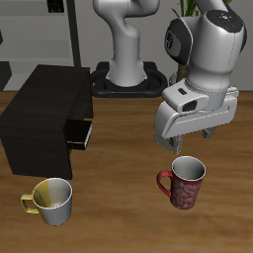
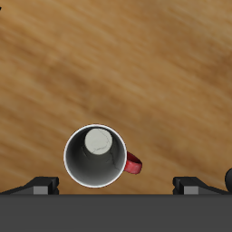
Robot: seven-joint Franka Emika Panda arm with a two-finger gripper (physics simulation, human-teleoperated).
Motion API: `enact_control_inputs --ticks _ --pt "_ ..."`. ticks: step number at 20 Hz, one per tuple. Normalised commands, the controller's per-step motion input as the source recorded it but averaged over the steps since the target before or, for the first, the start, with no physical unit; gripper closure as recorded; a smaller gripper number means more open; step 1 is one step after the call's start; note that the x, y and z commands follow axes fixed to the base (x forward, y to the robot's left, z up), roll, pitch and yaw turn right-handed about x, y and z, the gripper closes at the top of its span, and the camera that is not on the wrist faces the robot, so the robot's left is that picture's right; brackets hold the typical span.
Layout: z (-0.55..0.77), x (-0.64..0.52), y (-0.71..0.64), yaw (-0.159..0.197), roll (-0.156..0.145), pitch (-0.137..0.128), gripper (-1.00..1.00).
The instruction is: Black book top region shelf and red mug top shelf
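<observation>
Red mug [image 1: 185, 184] stands upright on the table [image 1: 119, 198], near the front edge, with its mouth facing straight up and its whitish inside showing. Its long axis is vertical. From the wrist camera I look straight down into it [image 2: 95, 154], and the red loop handle [image 2: 133, 164] sticks out sideways from the rim; in the exterior view the handle sits on the side toward the yellow-and-cream mug [image 1: 51, 199].

Going across the exterior view, I see the shelf [image 1: 44, 114] first, a dark boxy cabinet with a flat top and a drawer slot in the side facing the mugs. The yellow-and-cream mug stands in front of it, close to the table's front edge. Then comes the red mug, well apart from the shelf.

My claw [image 1: 190, 145] hangs just above the red mug, pointing down. In the wrist view its two fingers [image 2: 41, 186] sit far apart, wider than the mug's rim, one on each side of the mug. It is spread wide, holds nothing and touches nothing.

I cannot find the black book in either view.
</observation>
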Motion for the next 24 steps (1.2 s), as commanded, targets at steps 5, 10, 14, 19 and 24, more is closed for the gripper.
enact_control_inputs --ticks 5,10,14,19,24 --pt "-0.14 -0.08 0.37 0.021 -0.032 0.021 -1.0" --pt "-0.02 -0.1 0.41 0.022 -0.007 -0.012 -1.0" --pt "-0.09 -0.07 0.29 0.03 -0.067 -0.063 -1.0" --pt "-0.07 -0.16 0.04 -0.081 -0.023 -0.08 -1.0" --pt "0.03 -0.46 0.08 -0.157 0.101 -0.061 -1.0"
